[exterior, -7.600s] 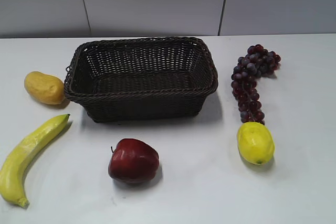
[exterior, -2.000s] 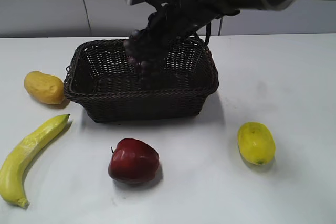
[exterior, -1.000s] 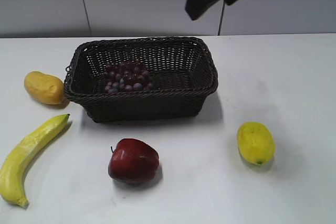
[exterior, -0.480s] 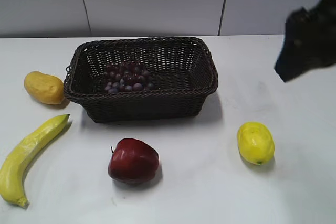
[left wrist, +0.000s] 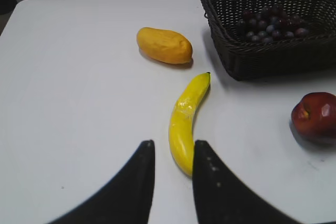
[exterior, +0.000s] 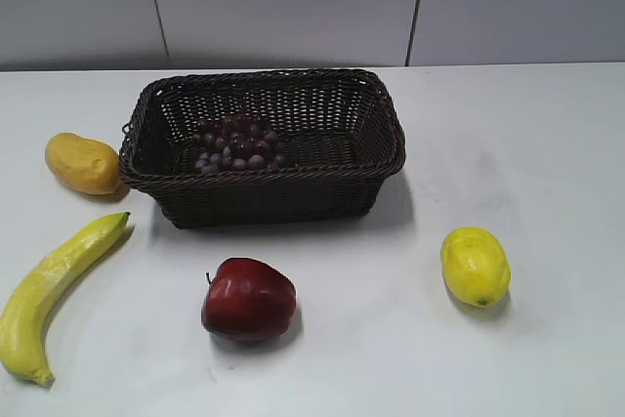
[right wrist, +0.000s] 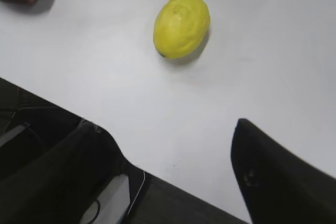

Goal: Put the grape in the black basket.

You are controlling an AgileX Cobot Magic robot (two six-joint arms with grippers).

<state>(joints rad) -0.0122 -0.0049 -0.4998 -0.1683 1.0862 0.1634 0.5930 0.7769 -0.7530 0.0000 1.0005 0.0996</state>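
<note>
Exterior view, left to right: a banana lies at the near left of the white table, with a mango farther back, just beside the left wall of the black basket. The grape lies inside that basket, in its left half, down on the woven floor. A red apple sits on the table near of the basket, apart from it. A lemon rests to the right, well apart from the basket. Neither arm shows in this view. In the left wrist view, the left hand hangs over the table with its fingers close together, a narrow gap between them, holding nothing; the banana's near end lies in that gap. In the right wrist view, the right hand is spread wide and bare, near of the lemon.
</note>
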